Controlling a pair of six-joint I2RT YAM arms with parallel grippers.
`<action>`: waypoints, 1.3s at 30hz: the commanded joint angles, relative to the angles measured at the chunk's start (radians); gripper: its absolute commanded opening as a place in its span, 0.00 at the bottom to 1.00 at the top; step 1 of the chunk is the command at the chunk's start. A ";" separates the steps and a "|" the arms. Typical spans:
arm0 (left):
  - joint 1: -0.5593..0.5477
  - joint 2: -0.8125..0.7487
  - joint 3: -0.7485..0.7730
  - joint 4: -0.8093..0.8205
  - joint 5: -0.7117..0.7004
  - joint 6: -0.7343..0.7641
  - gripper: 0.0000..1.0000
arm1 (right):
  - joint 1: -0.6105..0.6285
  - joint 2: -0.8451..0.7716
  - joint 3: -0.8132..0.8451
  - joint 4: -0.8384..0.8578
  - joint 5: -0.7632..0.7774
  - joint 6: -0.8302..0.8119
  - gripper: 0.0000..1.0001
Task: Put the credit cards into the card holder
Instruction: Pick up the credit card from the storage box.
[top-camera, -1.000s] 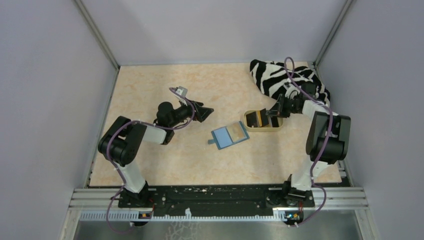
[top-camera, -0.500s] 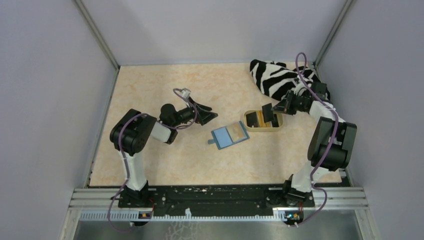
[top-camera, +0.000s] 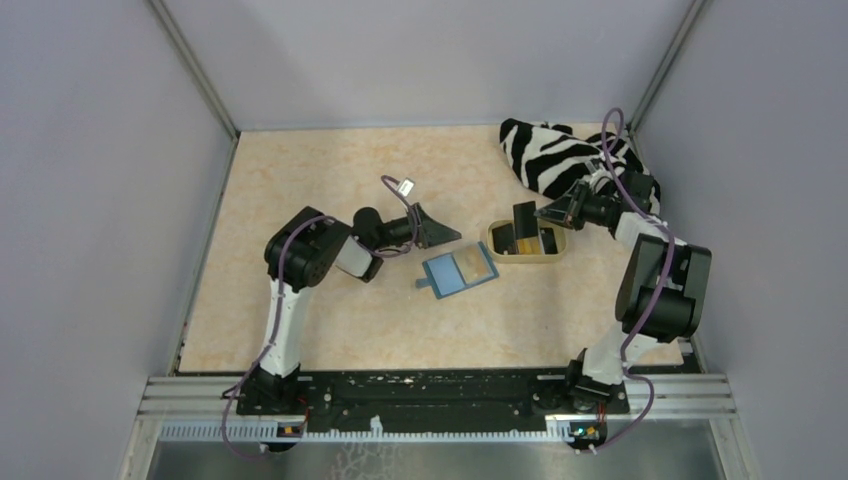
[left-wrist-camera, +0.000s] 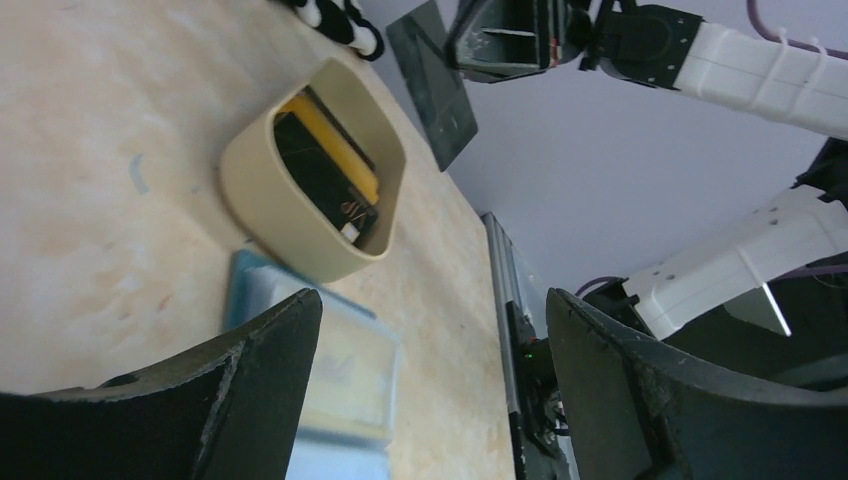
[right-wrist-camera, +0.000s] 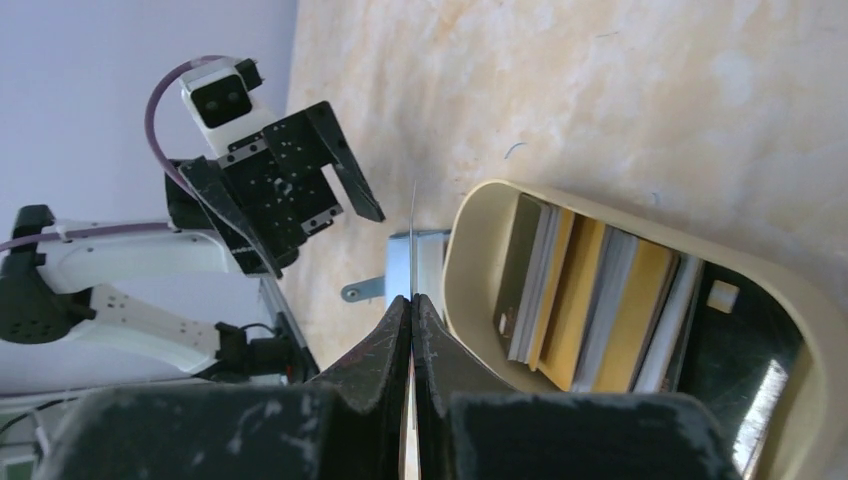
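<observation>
right fingers (top-camera: 550, 211) clamped on one black card (top-camera: 524, 217), held on edge in the air over the far side of the tan tray (top-camera: 530, 258). other credit cards (right-wrist-camera: 575, 300), black and orange-gold, stand upright inside that tray. card holder (top-camera: 459, 270) lies open on the desk (top-camera: 330, 330), just beside the tray. left fingers (top-camera: 438, 228) spread wide near the holder, gripping nothing.

The left arm (top-camera: 300, 255) and the right arm (top-camera: 660, 270) are wearing fat black round joints and smooth white covers; a thin purple cable (right-wrist-camera: 155, 100) is looping along each one, with little white straps holding it on. The left gripper (left-wrist-camera: 430, 305) and the right gripper (right-wrist-camera: 411, 305) are showing dull black pointed fingers; a small white camera box (right-wrist-camera: 225, 95) is sticking out at the left wrist.
</observation>
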 joint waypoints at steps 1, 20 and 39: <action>-0.069 0.045 0.082 0.209 -0.014 -0.069 0.88 | 0.033 -0.031 -0.012 0.184 -0.106 0.128 0.00; -0.129 0.113 0.164 0.257 -0.040 -0.141 0.63 | 0.282 0.043 0.027 0.119 -0.142 0.055 0.00; -0.083 -0.057 -0.026 0.281 -0.047 0.007 0.00 | 0.343 -0.058 0.118 -0.245 -0.079 -0.482 0.64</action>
